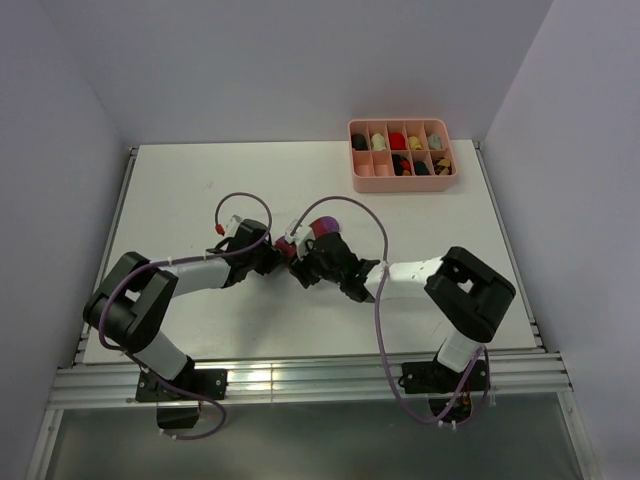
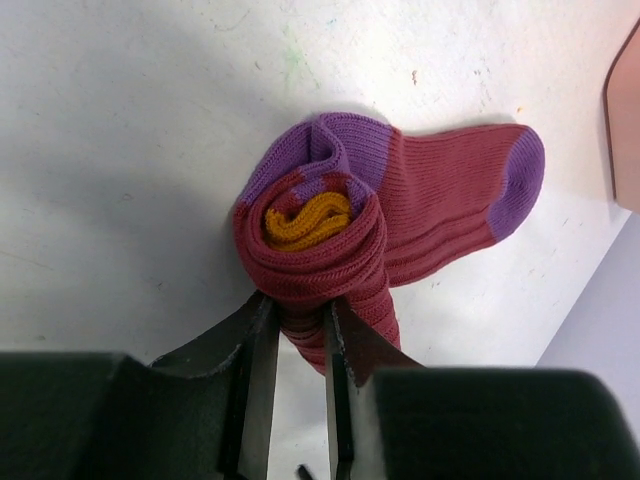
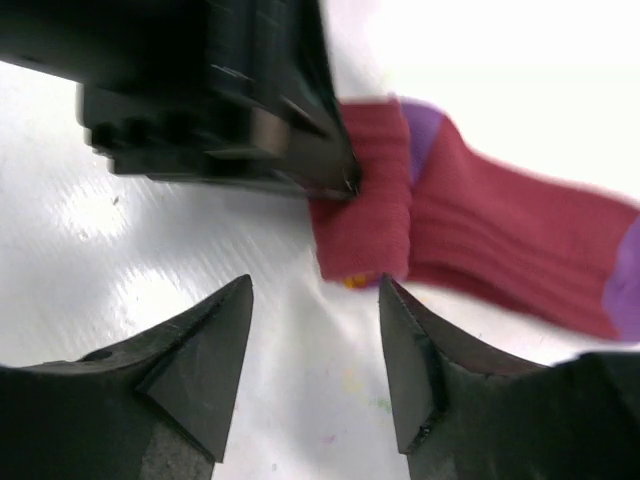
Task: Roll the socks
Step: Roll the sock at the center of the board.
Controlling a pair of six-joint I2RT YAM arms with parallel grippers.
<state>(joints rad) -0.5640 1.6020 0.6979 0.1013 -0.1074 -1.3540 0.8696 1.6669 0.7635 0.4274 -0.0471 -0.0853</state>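
Bright, even light — right wrist view blurred, overexposed.

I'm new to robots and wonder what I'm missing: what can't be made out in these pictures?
Left wrist view: the left gripper hides the lower edge of the sock roll.
Right wrist view: blurred; the right edge cuts off the sock's toe.
Top view: the right gripper covers much of the sock; bundles in the pink tray are too small to identify.

High rear camera looks down; both close wrist cameras share the socks (image 2: 440, 200).
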